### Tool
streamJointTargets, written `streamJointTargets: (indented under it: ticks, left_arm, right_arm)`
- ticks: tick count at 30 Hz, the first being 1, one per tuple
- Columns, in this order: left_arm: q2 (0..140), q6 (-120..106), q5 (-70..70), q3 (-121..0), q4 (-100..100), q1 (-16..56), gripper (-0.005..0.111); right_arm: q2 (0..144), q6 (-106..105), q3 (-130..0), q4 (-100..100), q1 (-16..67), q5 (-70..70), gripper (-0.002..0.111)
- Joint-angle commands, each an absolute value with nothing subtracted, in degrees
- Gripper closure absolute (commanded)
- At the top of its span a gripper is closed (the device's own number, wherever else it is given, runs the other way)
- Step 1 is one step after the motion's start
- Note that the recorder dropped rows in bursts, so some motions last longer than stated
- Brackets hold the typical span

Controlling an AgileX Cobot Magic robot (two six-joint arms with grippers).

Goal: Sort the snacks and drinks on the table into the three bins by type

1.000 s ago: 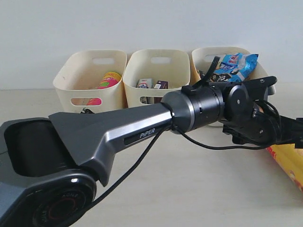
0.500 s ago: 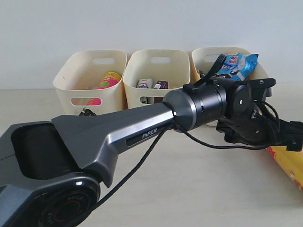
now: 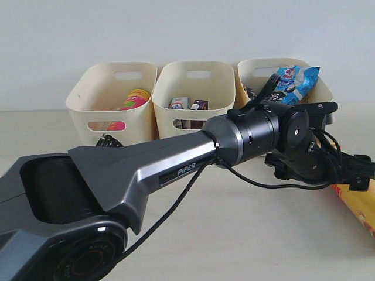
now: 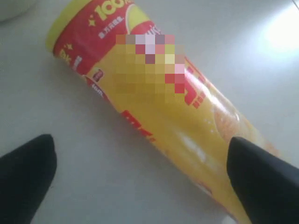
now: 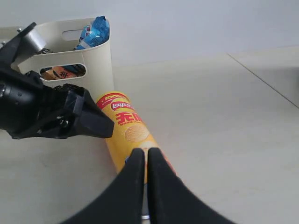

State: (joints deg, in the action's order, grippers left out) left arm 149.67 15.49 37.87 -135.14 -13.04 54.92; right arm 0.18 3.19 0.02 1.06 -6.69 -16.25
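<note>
The yellow-orange chip tube (image 4: 159,93) lies on its side on the table (image 3: 246,234), at the right edge of the exterior view (image 3: 358,206). My left gripper (image 4: 140,186) reaches across and hovers open over it, one finger above the tube and one beside it. My right gripper (image 5: 142,151) is shut and empty, pointing at the tube's (image 5: 125,128) other end. In the left bin (image 3: 88,105) stands the pink tube (image 3: 133,99). The middle bin (image 3: 196,88) holds the blue-and-white carton (image 3: 178,103) and purple carton (image 3: 199,105). The right bin (image 3: 252,73) holds the blue-white-black bag (image 3: 293,82) and the orange-black bag (image 5: 60,72).
The left arm's long grey body (image 3: 176,164) crosses the exterior view and hides much of the table in front of the bins. A white wall stands right behind the bins. The tube lies close to the right bin's wall (image 5: 100,70).
The left arm has sunk, bringing its gripper lower and a little to the left over the yellow tube. The bins and their contents have not moved.
</note>
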Motion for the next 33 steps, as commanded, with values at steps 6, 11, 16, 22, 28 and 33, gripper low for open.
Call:
streamJointTargets:
  ticks: [6,11,16,22,28,33]
  left_arm:
    - [150.4,6.3,37.1,-135.6,-19.1,54.9,0.015]
    - [150.6,5.2,37.3,-135.6,-19.1,54.9,0.015]
    - [150.8,4.4,40.4,-135.6,-17.2,54.9,0.015]
    - [146.8,4.4,49.7,-135.6,-7.4,54.9,0.026]
    - [141.1,3.8,63.4,-135.3,1.1,54.9,0.06]
    - [128.9,-1.9,63.6,-116.8,4.5,54.9,0.102]
  right_arm:
    - [0.0,3.1,0.0,1.0,-6.8,-16.0,0.108]
    - [0.0,3.1,0.0,1.0,-6.8,-16.0,0.108]
    - [0.0,3.1,0.0,1.0,-6.8,-16.0,0.108]
    - [0.0,3.1,0.0,1.0,-6.8,-16.0,0.108]
    - [0.0,3.1,0.0,1.0,-6.8,-16.0,0.108]
    - [0.0,3.1,0.0,1.0,-6.8,-16.0,0.108]
